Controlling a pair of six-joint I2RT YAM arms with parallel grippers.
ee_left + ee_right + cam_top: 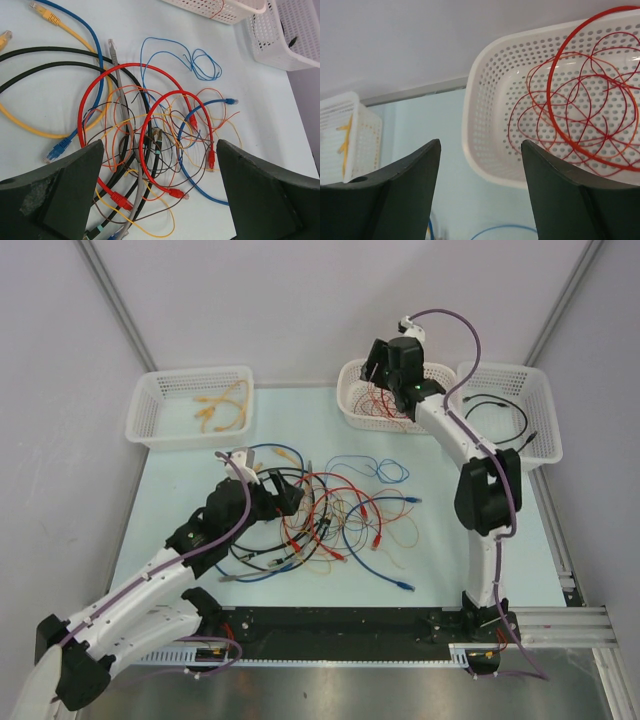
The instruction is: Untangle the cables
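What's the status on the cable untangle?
Left gripper open over tangled cables. Right gripper open, empty, at basket with red cables. Nothing blocking.

A pale blue-green table (300,420) lies under the left fingers (60,200) and stretches beyond them to plain whitish walls (320,300). Grey metal strips (113,300) run up the wall corners, one far off to each side. Behind the fingers, along the table's near edge, sits a black strip (330,625), then a brushed metal surface (350,690). The light is even, the shadows soft.
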